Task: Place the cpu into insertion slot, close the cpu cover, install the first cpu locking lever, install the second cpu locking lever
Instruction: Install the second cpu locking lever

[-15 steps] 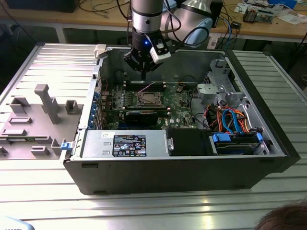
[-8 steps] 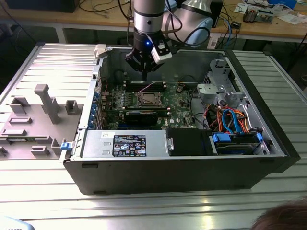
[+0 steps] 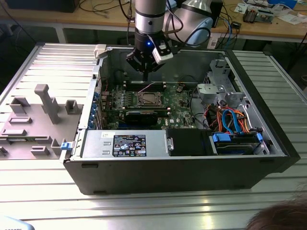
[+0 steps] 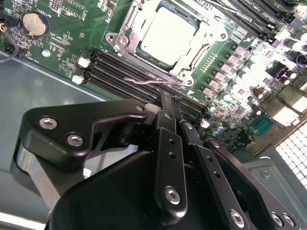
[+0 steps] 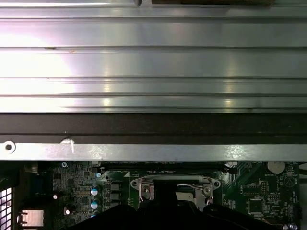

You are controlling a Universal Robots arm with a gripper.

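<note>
Gripper [image 3: 145, 72] hangs above motherboard [image 3: 180, 103] inside open computer case [image 3: 268, 143], just beyond insertion slot [image 3: 147, 99]. Jaws look nearly closed, fingertips [image 4: 165, 103] narrow together, holding nothing. In second wrist view cpu [image 4: 168, 36] sits flat in slot, cpu cover [image 4: 192, 62] frame down around it. Thin wire locking lever [image 4: 153, 81] lies beside socket, near memory slots [image 4: 120, 72]

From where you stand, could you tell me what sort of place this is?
Probably a robotics lab or test bench. An opened computer case lies on a ribbed metal table, its green motherboard exposed beneath the arm's tool, and a wooden desk strewn with cables and parts stands behind.
</note>
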